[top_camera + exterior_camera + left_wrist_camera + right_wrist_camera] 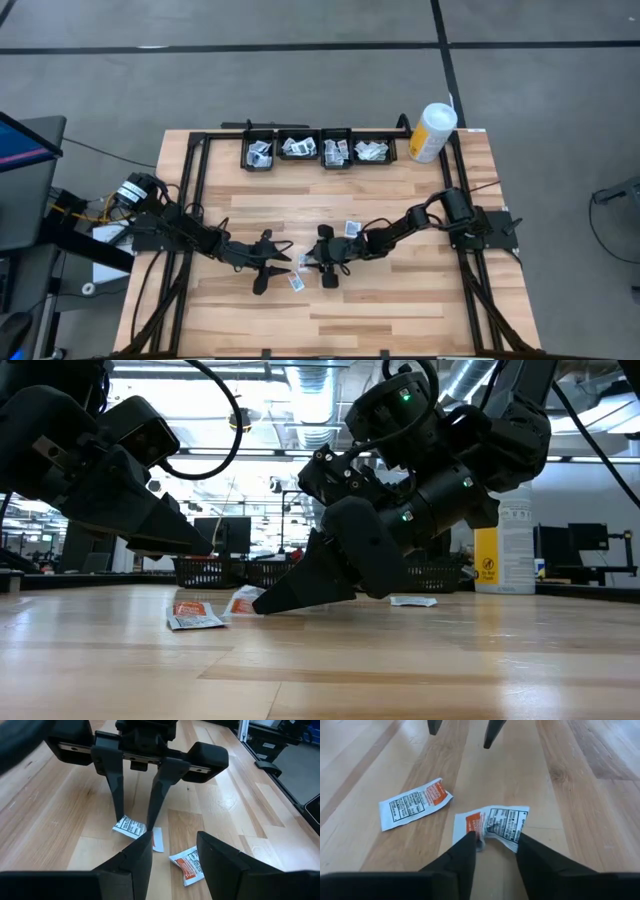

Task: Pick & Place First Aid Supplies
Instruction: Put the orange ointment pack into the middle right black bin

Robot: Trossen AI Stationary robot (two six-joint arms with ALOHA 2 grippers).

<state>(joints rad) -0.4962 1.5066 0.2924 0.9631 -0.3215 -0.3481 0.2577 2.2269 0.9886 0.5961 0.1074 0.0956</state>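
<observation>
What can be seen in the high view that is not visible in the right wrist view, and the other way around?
Only the high view shows the four black bins with sorted packets, the white-and-yellow canister and both whole arms. Only the right wrist view shows the packets' print and orange stripes, and the right gripper closing around the crumpled packet. Both show the wooden table, a second loose packet and the left gripper, open.

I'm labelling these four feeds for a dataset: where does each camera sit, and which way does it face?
High: overhead, straight down; both arms, table, bins.
Low: table height, level into the room; both arms from above.
Left wrist: past the left gripper toward the right gripper.
Right wrist: right gripper's fingers straddling a packet.
Shared: both wrist views show that packet.
</observation>
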